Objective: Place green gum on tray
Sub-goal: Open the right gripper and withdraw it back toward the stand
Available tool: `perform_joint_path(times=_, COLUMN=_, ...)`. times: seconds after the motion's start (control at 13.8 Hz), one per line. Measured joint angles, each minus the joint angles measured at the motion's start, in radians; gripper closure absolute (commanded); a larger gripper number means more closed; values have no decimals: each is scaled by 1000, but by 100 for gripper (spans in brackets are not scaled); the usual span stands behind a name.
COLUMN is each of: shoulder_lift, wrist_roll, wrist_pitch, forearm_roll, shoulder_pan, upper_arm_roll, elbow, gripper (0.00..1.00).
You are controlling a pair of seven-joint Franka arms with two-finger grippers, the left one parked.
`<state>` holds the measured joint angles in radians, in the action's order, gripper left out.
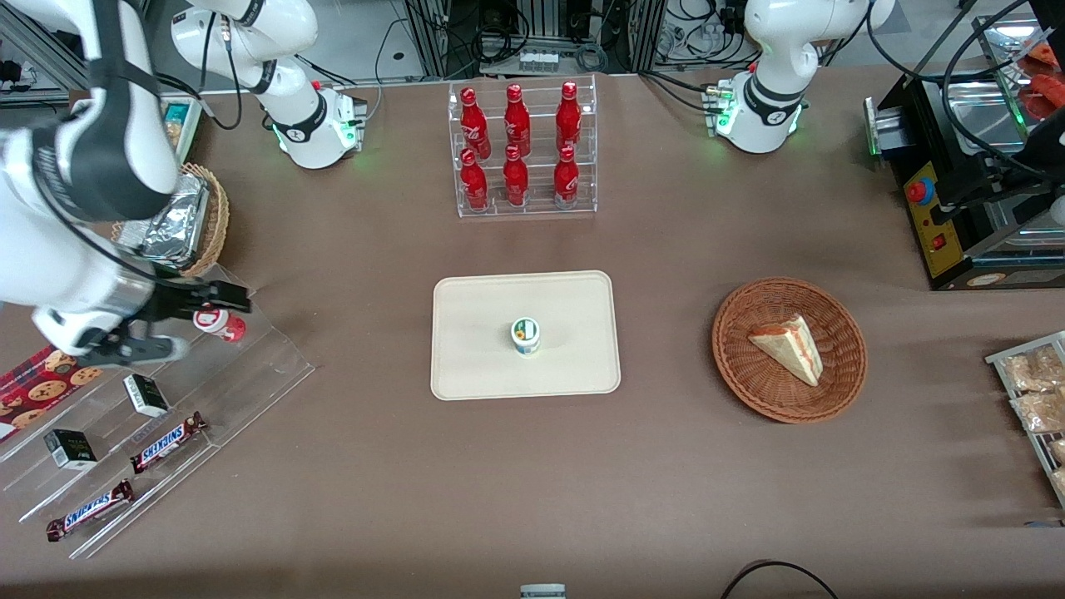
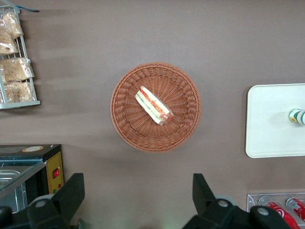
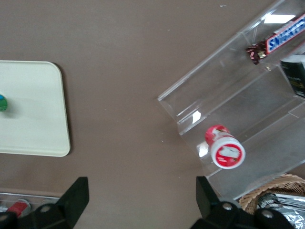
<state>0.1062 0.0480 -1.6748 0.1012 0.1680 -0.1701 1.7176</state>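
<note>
- The tray (image 1: pixel 466 366) is the big landmark here. It lies flat in the middle of the brown table (image 1: pixel 532 482), and its long sides run from the working arm's end toward the parked arm's end.
- The green gum (image 1: pixel 525 336) stands on the tray, close to the tray's middle. It stands straight up, so its long way points up and down. Its green-and-white lid faces up. Bare tray shows all around it, and it does not touch the rim.
- Toward the parked arm's end from the tray sits a round woven basket (image 1: pixel 840 378) with a sandwich wedge (image 1: pixel 789 348) in it. It is well apart from the tray.
- Toward the working arm's end from the tray is a clear plastic step rack (image 1: pixel 274 366). Snickers bars (image 1: pixel 168 441) and small dark boxes (image 1: pixel 146 394) lie on its steps.
- A red-lid gum (image 1: pixel 221 324) stands on the top step of that rack.
- The gripper (image 1: pixel 179 320) hangs over that rack, well apart from the tray, just beside the red-lid gum. Its two fingers (image 3: pixel 76 198) are spread wide and hold nothing.
- Farther from the front camera than the tray stands a clear rack of red bottles (image 1: pixel 516 146). There are six bottles in two rows, all standing up.
</note>
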Motion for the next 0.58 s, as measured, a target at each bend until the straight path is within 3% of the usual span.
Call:
perform_joint_path(times=0.29, shoulder_lift=-70, wrist_roll=79, wrist_pitch=5, forearm_roll=0, shoulder_pan=-117, upper_arm_roll=39, elbow=29, gripper=0)
perform_joint_path(times=0.58, shoulder_lift=-112, wrist_roll=85, wrist_pitch=60, forearm_roll=-30, shoulder_pan=-131, upper_arm_roll=48, elbow=32, gripper=0)
